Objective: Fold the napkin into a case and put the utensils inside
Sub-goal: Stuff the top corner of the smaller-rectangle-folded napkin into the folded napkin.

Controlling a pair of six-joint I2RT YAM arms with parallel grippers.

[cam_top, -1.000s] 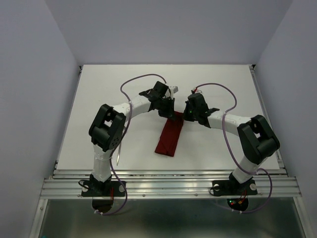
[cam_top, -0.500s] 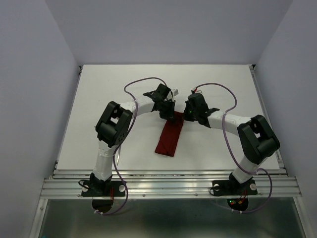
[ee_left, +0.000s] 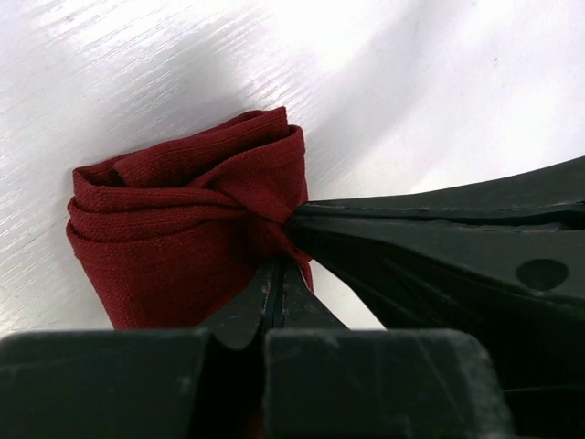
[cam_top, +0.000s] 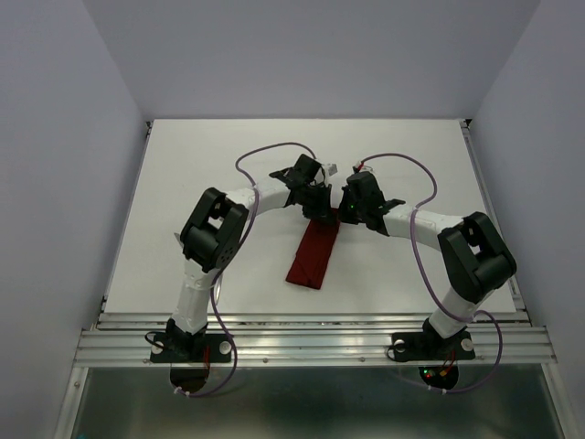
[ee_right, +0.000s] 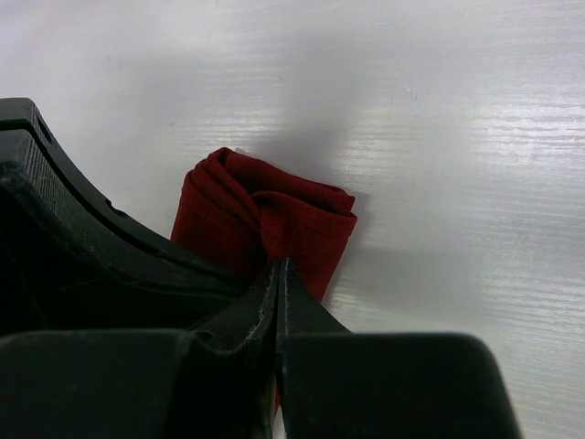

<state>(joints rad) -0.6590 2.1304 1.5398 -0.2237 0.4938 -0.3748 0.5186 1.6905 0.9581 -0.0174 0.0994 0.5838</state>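
The napkin [cam_top: 313,253] lies as a narrow dark red strip at the table's middle, running from near left to far right. Its far end is bunched into folds [ee_left: 183,229] [ee_right: 265,215]. My left gripper [cam_top: 321,210] [ee_left: 279,262] is shut on that far end from the left. Right beside it, my right gripper [cam_top: 341,215] [ee_right: 277,262] is shut on the same end from the right. The two grippers almost touch. The right gripper's black body [ee_left: 457,238] fills the right of the left wrist view. A thin silvery utensil can be made out beside the left arm.
The white table [cam_top: 411,155] ends at a metal rail [cam_top: 311,325] along the near edge. Purple cables [cam_top: 265,151] loop above both forearms. The left arm's elbow [cam_top: 212,229] stands high over the table's left part.
My left gripper has moved right along the napkin's far end until it sits against the right gripper, and its elbow swung right with it. The right arm and the strip have stayed put.
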